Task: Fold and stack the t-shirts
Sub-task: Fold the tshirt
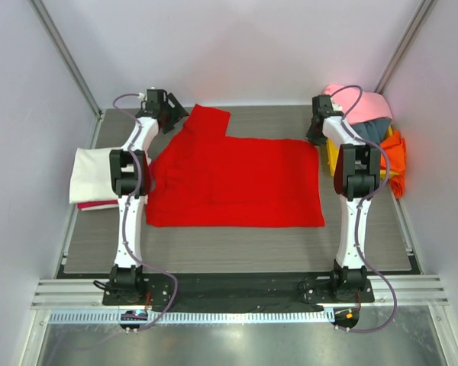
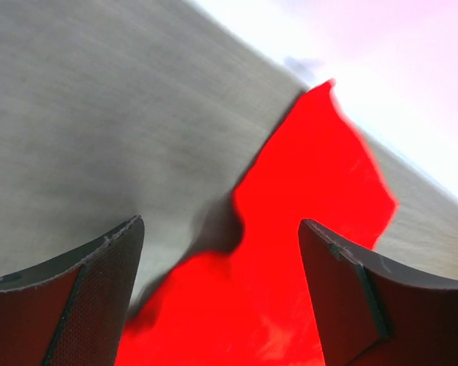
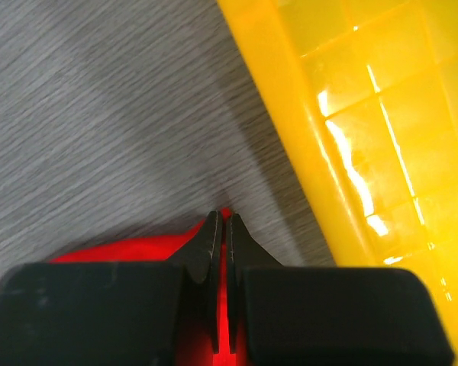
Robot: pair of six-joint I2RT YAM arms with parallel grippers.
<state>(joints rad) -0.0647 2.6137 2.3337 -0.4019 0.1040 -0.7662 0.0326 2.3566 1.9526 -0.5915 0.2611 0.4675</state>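
A bright red t-shirt (image 1: 237, 183) lies spread flat in the middle of the table, one sleeve pointing to the far left. My left gripper (image 1: 175, 117) hovers over that sleeve. In the left wrist view it (image 2: 221, 223) is open, with the red cloth (image 2: 313, 175) below and between the fingers. My right gripper (image 1: 316, 136) is at the shirt's far right corner. In the right wrist view it (image 3: 221, 217) is shut on the red cloth's edge (image 3: 130, 248). A folded cream-white shirt (image 1: 91, 174) lies at the left edge.
A yellow tray (image 1: 332, 158) at the far right holds pink (image 1: 366, 103), grey-blue (image 1: 374, 130) and orange (image 1: 395, 156) shirts. In the right wrist view the tray wall (image 3: 351, 114) is close beside my right gripper. A red strip shows under the white shirt.
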